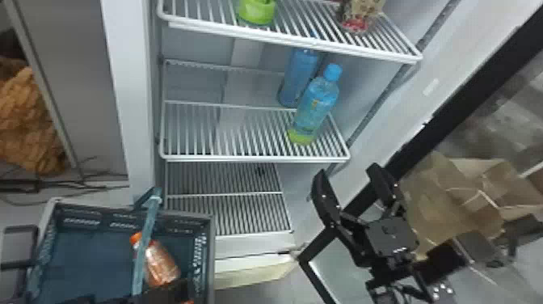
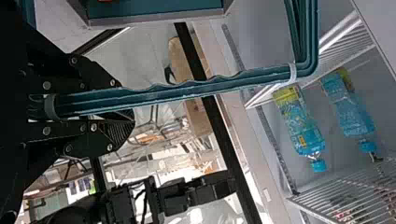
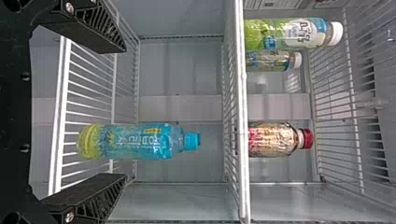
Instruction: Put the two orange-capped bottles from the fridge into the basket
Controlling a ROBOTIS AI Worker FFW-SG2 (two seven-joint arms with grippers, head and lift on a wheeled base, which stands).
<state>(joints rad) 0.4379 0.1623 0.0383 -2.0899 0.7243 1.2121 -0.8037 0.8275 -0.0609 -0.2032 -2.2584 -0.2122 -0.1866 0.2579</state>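
Fridge (image 1: 128, 101) ahead — left gripper (image 1: 150, 297) clamped on basket handle (image 1: 150, 218) — right gripper (image 1: 349, 174) wide open, empty.

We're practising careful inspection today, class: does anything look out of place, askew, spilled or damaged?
Only one thing looks slightly off: an orange-capped bottle sits at a slant in the basket instead of upright, unlike the blue-capped bottle standing on the fridge shelf. I see no spill or damage.
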